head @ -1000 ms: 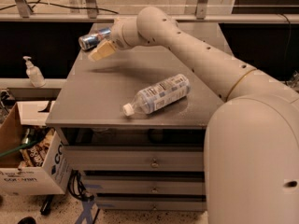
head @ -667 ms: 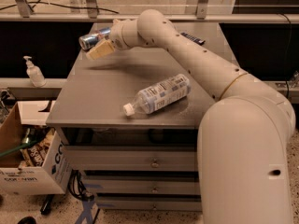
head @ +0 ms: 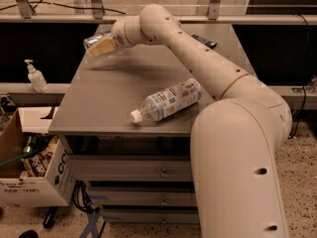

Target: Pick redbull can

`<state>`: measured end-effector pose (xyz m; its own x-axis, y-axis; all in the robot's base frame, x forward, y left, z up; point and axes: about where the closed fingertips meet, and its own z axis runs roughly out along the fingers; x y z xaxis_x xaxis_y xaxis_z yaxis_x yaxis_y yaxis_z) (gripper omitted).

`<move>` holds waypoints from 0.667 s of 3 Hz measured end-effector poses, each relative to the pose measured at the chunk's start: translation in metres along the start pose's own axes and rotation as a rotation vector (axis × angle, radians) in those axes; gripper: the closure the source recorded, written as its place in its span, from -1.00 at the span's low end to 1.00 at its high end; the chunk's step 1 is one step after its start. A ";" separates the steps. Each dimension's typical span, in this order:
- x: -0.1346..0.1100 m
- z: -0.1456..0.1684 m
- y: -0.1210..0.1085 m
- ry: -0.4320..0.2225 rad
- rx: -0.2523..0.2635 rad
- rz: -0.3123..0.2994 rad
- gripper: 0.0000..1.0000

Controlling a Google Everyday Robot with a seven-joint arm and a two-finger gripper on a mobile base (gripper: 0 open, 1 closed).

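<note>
The redbull can (head: 91,40) is a slim silver and blue can, lying on the far left part of the grey table (head: 109,103). My gripper (head: 100,44) is open at it, with a tan finger pad (head: 102,47) across the can's side. The can is on the tabletop. The arm reaches from the lower right over the table to the far left corner.
A clear plastic bottle (head: 167,100) with a white cap lies on its side near the table's front edge. A dark flat wrapper (head: 203,40) lies at the back right. A soap dispenser (head: 35,77) and a cardboard box (head: 29,167) stand left of the table.
The arm has shifted slightly; the can stays lying on the table's far left corner, at about the same height.
</note>
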<state>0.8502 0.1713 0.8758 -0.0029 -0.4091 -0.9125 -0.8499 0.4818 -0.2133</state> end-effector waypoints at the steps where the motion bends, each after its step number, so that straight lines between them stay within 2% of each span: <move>1: 0.000 0.007 -0.008 0.043 0.025 0.025 -1.00; 2: 0.008 0.012 -0.017 0.073 0.049 0.048 -1.00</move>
<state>0.8709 0.1692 0.8679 -0.0823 -0.4391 -0.8946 -0.8210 0.5388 -0.1889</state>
